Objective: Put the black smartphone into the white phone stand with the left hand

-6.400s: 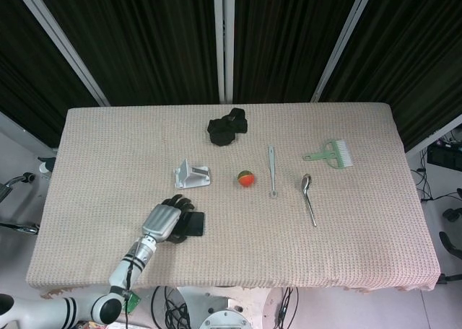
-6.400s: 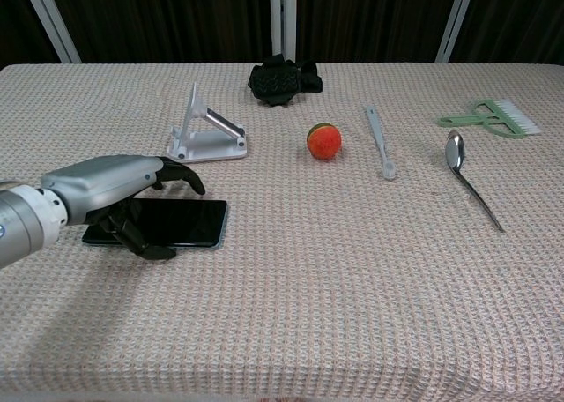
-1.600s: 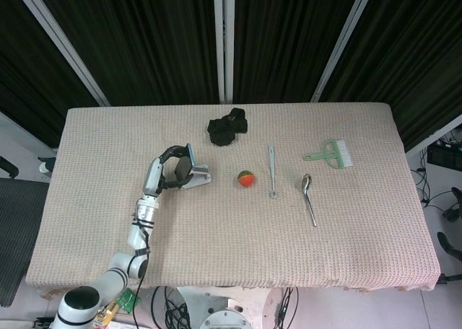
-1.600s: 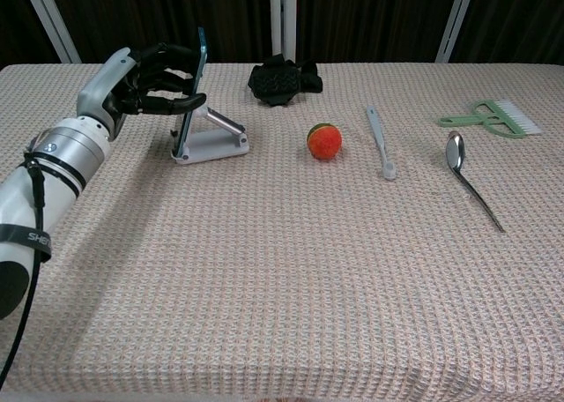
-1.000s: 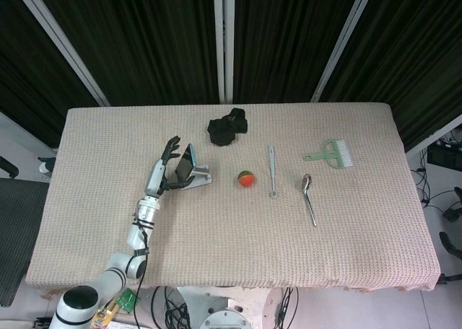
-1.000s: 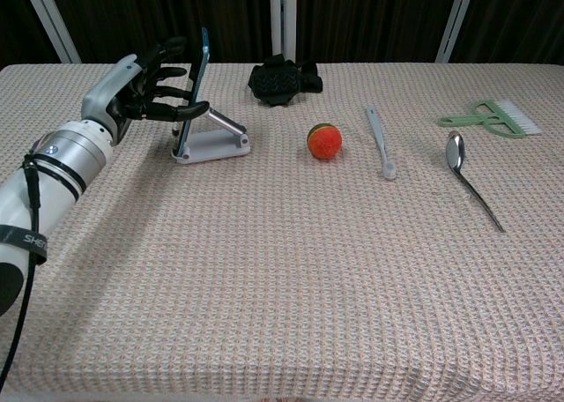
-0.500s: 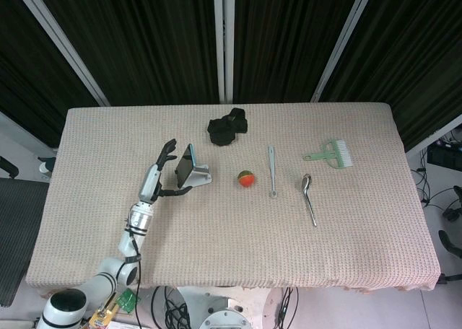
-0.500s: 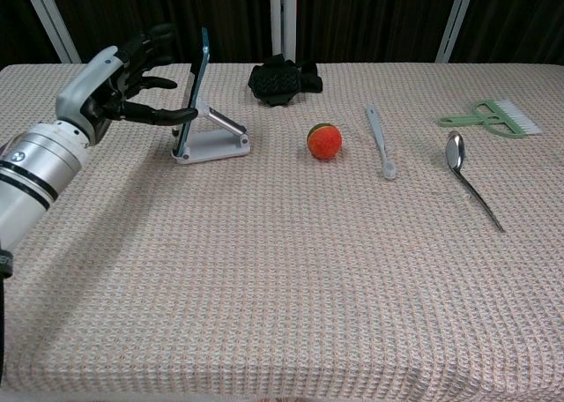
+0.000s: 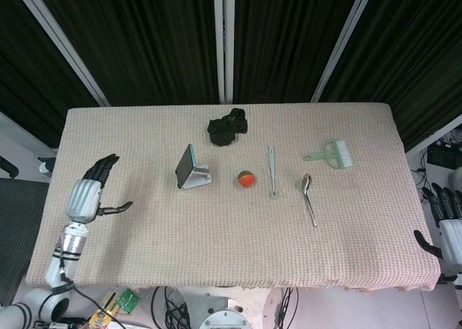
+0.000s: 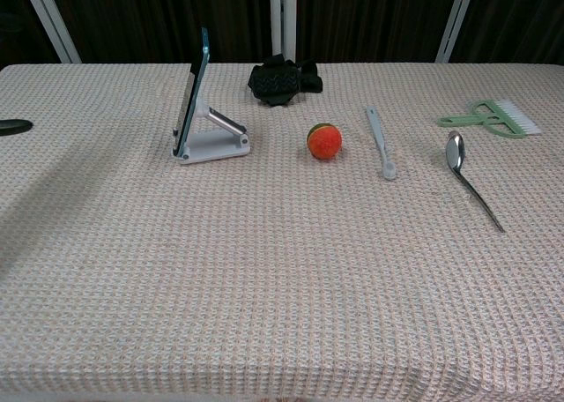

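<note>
The black smartphone [image 9: 185, 165] [image 10: 193, 91] leans upright in the white phone stand [image 9: 198, 178] [image 10: 214, 139] at the table's left-centre. My left hand [image 9: 92, 189] hovers over the table's left edge, far from the stand, fingers spread and holding nothing; in the chest view only a dark fingertip [image 10: 13, 127] shows at the left border. My right hand [image 9: 447, 215] hangs off the table's right edge, fingers apart and empty.
A black crumpled cloth [image 9: 227, 127] lies at the back. Right of the stand sit an orange ball [image 9: 245, 178], a grey toothbrush [image 9: 271, 170], a spoon [image 9: 308, 198] and a green brush [image 9: 330, 154].
My left hand let go of the phone, spread its fingers and drew back to the left edge of the table. The phone stays in the stand. The right hand came into view.
</note>
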Controlling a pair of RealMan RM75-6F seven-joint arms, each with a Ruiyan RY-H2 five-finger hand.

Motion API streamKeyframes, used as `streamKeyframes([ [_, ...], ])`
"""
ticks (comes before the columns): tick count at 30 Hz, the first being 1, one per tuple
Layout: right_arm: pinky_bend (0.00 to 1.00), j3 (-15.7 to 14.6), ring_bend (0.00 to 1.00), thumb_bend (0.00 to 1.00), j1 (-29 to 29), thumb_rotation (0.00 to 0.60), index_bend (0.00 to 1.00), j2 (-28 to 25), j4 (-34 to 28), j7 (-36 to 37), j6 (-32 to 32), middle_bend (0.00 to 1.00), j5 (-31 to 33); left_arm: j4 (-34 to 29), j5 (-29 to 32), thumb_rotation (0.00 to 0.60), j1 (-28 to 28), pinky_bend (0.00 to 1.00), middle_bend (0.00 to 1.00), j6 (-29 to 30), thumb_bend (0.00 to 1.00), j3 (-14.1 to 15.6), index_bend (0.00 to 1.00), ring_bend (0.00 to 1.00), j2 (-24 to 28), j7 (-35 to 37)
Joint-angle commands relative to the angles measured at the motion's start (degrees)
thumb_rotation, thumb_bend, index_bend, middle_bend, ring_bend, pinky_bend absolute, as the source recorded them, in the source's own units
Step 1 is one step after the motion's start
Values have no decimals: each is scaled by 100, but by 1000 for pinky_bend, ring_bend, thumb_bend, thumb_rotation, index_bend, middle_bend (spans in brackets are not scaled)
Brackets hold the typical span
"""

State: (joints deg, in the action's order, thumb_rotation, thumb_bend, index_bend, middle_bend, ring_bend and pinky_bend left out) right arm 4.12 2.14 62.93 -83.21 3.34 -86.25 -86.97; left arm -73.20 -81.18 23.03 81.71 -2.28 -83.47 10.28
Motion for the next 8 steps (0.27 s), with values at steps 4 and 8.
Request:
streamKeyframes([
  [4,0,-29,0,176,38,600,0,199,214,89,16,0,-18,-1227,210,435,-1247,209,74,826,109,535,84,76,1349,-1458],
  [8,0,-16,0,176,63,600,0,219,228,111,24,0,-16,-1233,195,436,-1403,208,70,867,123,528,85,76,1493,-1427],
])
